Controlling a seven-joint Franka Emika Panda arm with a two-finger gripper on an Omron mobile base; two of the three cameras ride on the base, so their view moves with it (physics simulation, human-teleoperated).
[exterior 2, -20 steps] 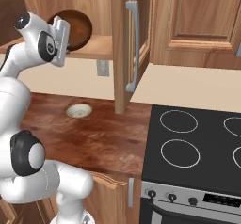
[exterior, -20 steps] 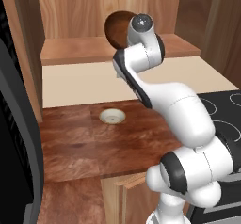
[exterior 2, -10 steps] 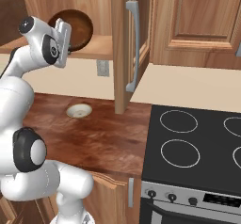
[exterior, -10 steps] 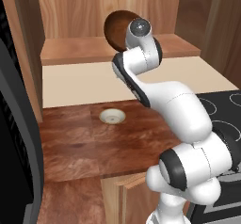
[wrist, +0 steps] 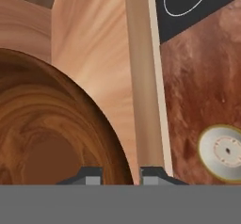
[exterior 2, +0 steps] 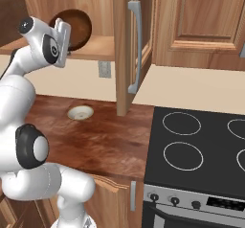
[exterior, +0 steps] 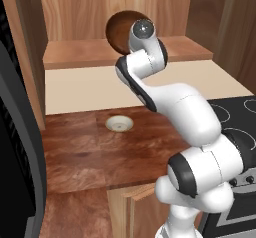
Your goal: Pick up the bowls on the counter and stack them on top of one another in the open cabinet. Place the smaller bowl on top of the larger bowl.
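Open cabinet [exterior: 75,57] above the counter [exterior: 75,157]: at left, the larger bowl [wrist: 52,133] hung tilted over the shelf, its rim pinched in the gripper [wrist: 121,175]. It wanted levelling and seating flat before release. Below it, the smaller bowl [wrist: 225,151] lay on the counter.

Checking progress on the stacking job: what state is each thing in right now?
larger bowl: tipped on edge inside the cabinet, held by its rim.
smaller bowl: upright on the counter, untouched.
cabinet: door open.
gripper: shut on the larger bowl's rim.
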